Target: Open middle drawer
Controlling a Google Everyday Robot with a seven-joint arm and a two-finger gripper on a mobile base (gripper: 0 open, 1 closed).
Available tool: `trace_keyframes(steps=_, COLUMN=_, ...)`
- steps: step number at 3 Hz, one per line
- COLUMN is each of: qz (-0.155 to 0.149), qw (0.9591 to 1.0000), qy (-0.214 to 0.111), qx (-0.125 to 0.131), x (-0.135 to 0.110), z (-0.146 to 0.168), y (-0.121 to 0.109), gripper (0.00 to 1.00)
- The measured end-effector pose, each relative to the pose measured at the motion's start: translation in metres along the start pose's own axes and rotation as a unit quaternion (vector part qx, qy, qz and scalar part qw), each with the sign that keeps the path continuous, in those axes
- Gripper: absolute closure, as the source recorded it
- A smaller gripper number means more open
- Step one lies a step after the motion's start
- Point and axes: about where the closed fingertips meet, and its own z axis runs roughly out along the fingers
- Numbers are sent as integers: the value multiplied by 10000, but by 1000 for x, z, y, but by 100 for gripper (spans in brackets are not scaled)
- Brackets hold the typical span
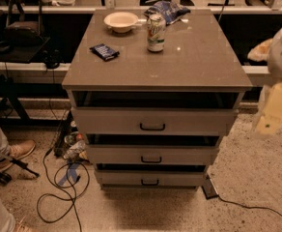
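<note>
A grey-beige cabinet stands in the middle of the camera view with three drawers stacked below its top. The middle drawer (152, 154) has a flat front and a small black loop handle (151, 159). The widest drawer (153, 121) is above it and the narrowest drawer (150, 178) below it. All three fronts stand a little out, stepped, with dark gaps above them. My gripper (271, 117) hangs at the right edge, beside the cabinet's right side at about the top drawer's height, well apart from the handles.
On the cabinet top (179, 66) are a white bowl (121, 21), a drink can (155, 32), a dark snack bar (104, 51) and a blue bag (166, 8). Cables (59, 187) lie on the floor at the left, by a person's shoe (15, 153).
</note>
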Motion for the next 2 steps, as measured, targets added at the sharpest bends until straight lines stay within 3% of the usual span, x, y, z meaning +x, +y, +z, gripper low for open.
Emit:
trace_keyframes(steps=1, qz=-240, qw=9983, qy=-294, qx=-436, x=23, z=86, y=13, gripper=0)
trace_keyframes(steps=2, qz=-468, qw=9913, qy=-628, qx=-1061, x=41, z=188, y=35, gripper=0)
